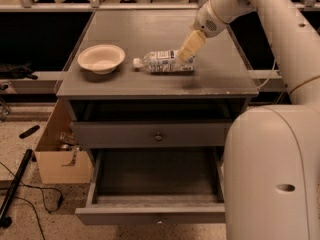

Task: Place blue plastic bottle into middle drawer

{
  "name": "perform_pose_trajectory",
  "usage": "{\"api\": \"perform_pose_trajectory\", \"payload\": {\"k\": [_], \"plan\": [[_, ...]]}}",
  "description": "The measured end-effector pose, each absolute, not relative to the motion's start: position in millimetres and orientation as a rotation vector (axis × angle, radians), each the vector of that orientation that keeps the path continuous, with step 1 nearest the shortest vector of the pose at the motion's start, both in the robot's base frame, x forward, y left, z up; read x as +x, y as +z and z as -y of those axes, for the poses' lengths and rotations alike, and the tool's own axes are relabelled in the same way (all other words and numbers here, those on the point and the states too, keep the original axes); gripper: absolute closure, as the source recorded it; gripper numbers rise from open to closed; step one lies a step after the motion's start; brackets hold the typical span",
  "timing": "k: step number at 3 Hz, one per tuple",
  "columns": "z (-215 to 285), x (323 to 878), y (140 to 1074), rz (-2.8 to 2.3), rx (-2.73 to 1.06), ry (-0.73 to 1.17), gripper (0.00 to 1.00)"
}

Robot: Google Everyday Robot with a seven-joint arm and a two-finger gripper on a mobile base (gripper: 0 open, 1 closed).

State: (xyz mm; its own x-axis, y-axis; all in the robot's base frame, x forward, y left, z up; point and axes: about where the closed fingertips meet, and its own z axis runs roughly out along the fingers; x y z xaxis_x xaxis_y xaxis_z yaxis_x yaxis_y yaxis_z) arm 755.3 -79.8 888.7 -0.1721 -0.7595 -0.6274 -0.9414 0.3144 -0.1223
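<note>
Cream, blocky gripper angled down at the base end of the clear plastic bottle, which lies sideways on the matte grey cabinet top. Can't tell its grip state. Shallow drawer pulled open.

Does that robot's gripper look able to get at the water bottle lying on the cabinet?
Probably yes. The gripper hangs at the base end of the blue plastic bottle, which lies on the cabinet top. The bowl sits apart past its other end, so nothing seems in the way.
</note>
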Motion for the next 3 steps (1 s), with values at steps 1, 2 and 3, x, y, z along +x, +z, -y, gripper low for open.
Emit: {"api": "perform_pose_trajectory", "payload": {"k": [1, 2, 3], "plan": [[87, 761, 879, -1.994, -1.481, 0.397, 0.00], [89, 764, 864, -1.998, -1.505, 0.398, 0.00], [89, 765, 859, -2.000, -1.516, 0.399, 0.00]]}}
